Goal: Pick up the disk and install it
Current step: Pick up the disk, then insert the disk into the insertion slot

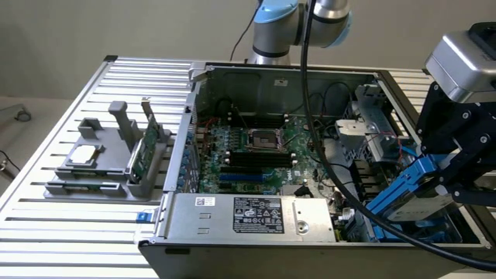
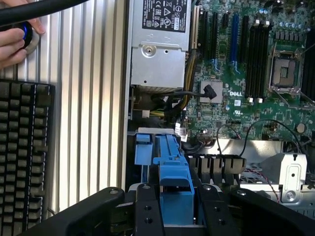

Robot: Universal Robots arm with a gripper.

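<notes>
Already you have the pick-up done: the black gripper (image 1: 448,185) is clamped on the flat silver-grey disk in its bright blue plastic carrier (image 1: 409,195), whose blue edge sits between the fingers (image 2: 147,209). The disk hangs tilted just beside the grey metal power supply box (image 1: 248,216), on the exterior view's right. By my judgement it is not yet seated, so installing is left.

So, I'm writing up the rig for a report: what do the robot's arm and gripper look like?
The arm has rounded silver-grey joints with a light-blue cap. A thick black cable runs from it to the wrist, where a boxy grey housing sits. The gripper is matte black, with jointed link fingers showing round screws.
</notes>
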